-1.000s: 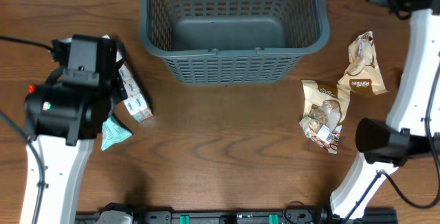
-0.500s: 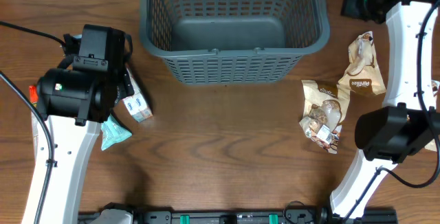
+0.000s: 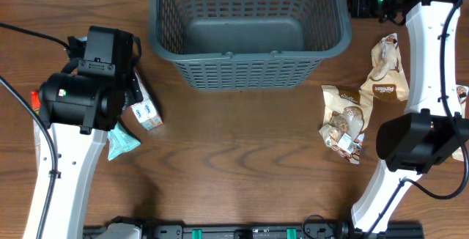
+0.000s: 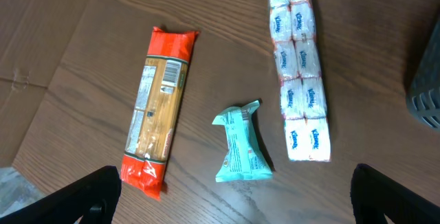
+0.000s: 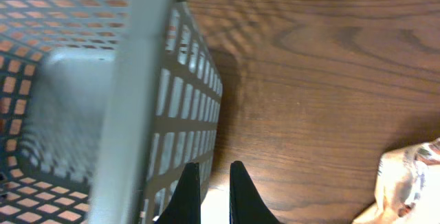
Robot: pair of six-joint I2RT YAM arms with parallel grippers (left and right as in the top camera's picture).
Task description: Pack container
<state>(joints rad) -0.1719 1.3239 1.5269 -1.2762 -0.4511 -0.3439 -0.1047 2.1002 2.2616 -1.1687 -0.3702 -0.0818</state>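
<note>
Hovering over the left side of the wooden table (image 3: 234,158), the left gripper (image 4: 240,195) spreads its fingers wide apart above three items: one long red packet (image 4: 157,110), one teal wrapper (image 4: 240,145) and one strip of tissue packs (image 4: 299,69). The single dark grey basket (image 3: 249,30) sits at the top centre of the overhead frame. The right gripper (image 5: 214,196), fingers drawn together on nothing, points down just outside the basket's right wall, upper right. Two brown snack bags (image 3: 386,69) (image 3: 344,122) lie close together at the frame's right.
</note>
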